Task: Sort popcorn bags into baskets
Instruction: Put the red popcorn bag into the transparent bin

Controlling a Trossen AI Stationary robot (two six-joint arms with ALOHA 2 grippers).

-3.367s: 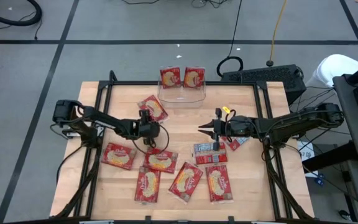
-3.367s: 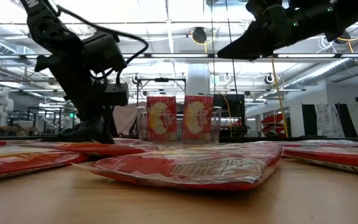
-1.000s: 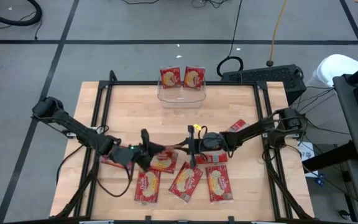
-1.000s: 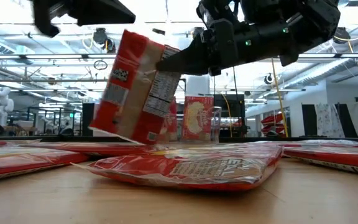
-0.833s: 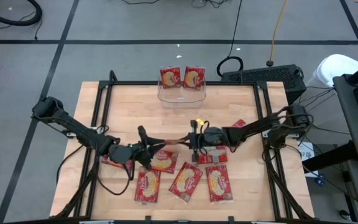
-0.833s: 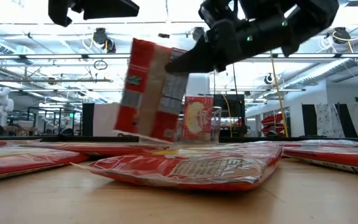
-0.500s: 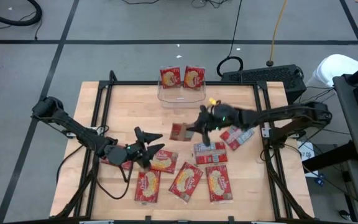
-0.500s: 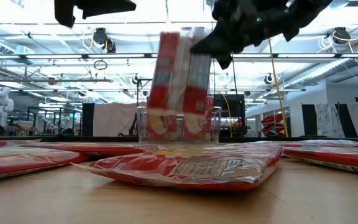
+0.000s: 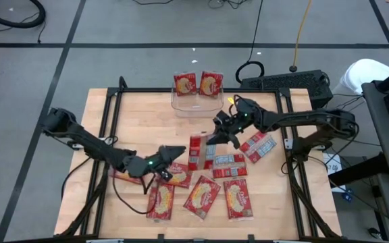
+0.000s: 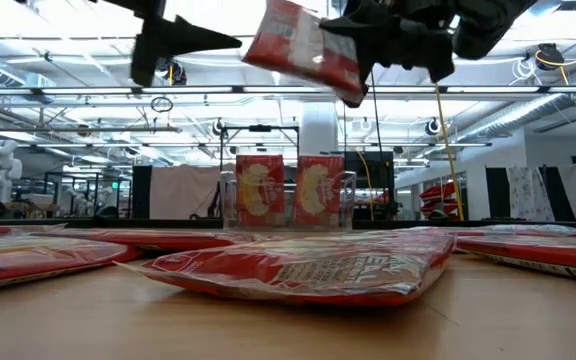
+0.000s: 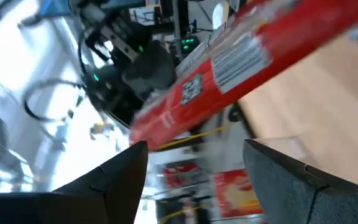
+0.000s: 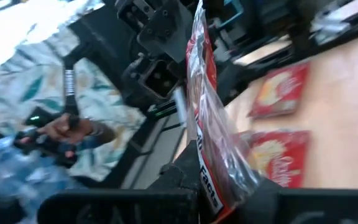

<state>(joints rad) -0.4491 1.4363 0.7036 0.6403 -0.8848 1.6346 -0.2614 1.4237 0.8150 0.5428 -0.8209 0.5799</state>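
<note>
My right gripper (image 9: 217, 138) is shut on one red popcorn bag (image 9: 196, 152) and holds it in the air over the middle of the table; in the low view this bag (image 10: 303, 42) hangs tilted high above the others. My left gripper (image 9: 171, 159) stands open just left of it, apart from the bag. In the left wrist view the bag (image 11: 229, 68) crosses beyond my spread fingers (image 11: 120, 180). The clear basket (image 9: 196, 104) sits at the back centre with two bags (image 9: 185, 84) upright in it. Several more bags (image 9: 202, 196) lie flat at the front.
A black frame (image 9: 113, 101) runs around the wooden table. A dark keyboard (image 9: 286, 82) lies at the back right corner. Bare wood (image 9: 134, 118) lies between the basket and the flat bags. One flat bag (image 10: 308, 270) fills the foreground of the low view.
My left gripper has opened and let go of the bag. My right gripper has carried the bag up, turning it.
</note>
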